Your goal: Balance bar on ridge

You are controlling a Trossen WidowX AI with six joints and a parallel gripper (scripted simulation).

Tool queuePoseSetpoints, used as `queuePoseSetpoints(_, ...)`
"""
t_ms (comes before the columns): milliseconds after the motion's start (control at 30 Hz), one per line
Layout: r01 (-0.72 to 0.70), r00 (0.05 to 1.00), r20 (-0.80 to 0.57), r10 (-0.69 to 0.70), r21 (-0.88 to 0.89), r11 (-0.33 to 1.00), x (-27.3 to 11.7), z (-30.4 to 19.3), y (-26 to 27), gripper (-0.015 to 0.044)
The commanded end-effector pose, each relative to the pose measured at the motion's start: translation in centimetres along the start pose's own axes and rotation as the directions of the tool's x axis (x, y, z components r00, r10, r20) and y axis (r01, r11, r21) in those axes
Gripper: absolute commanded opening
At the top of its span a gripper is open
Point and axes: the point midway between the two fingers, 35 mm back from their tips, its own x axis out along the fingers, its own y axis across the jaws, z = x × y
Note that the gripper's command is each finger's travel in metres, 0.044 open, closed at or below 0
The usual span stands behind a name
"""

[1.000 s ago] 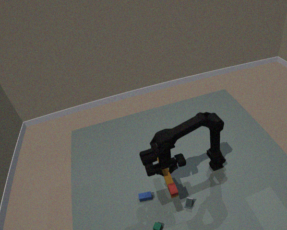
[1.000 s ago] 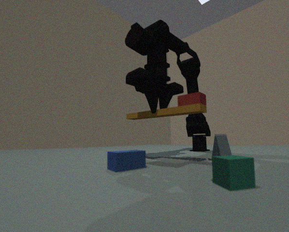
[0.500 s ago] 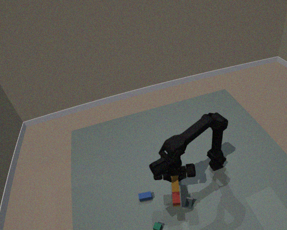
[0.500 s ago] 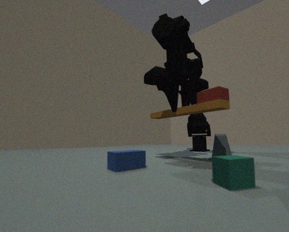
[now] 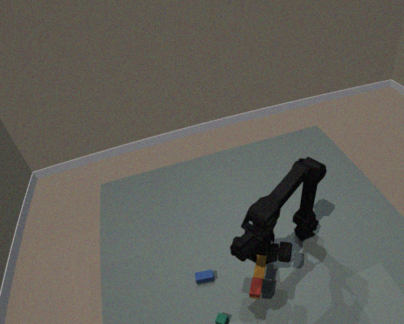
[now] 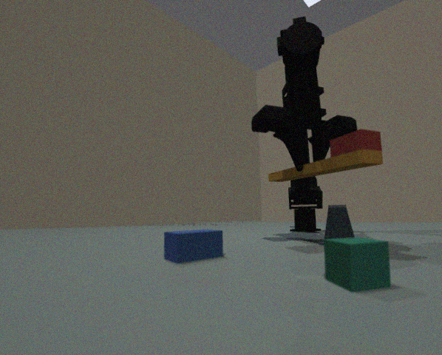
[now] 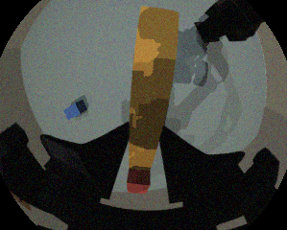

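The grey-green bench [image 5: 160, 226] [image 6: 99, 298] [image 7: 52, 62] spreads beneath everything, with tan floor [image 5: 65, 216] beyond its edges; a pale skirting strip [image 5: 209, 124] runs along the foot of the dull brown wall [image 5: 195, 69] [image 6: 117, 115]; a grey-violet ceiling [image 6: 228, 23] shows above, with a white patch [image 6: 310, 2] at the picture's top edge; overlapping shadows fall across the bench around the arm; the tool [image 5: 261, 258] [image 6: 308, 164] [image 7: 145, 126] is clenched on the orange bar [image 5: 259, 272] [image 6: 343, 161] [image 7: 155, 43], which hangs above the bench, apart from the grey ridge [image 5: 267, 288] [image 6: 338, 223]; a red block [image 5: 255, 287] [image 6: 357, 143] [image 7: 138, 177] sits on one end of the bar; a blue block [image 5: 205, 277] [image 6: 192, 246] [image 7: 72, 112] and a green block [image 5: 221, 318] [image 6: 357, 263] rest on the bench, well apart
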Motion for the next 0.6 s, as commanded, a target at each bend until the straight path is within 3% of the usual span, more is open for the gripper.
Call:
queuePoseSetpoints(0,0.004,1.000,-0.003,-0.003,0.070,0.998,0.1,-0.3,-1.7,0.0000)
queuePoseSetpoints(567,0.005,1.000,-0.003,-0.005,0.102,0.995,1.6,-0.5,-2.9,0.0000)
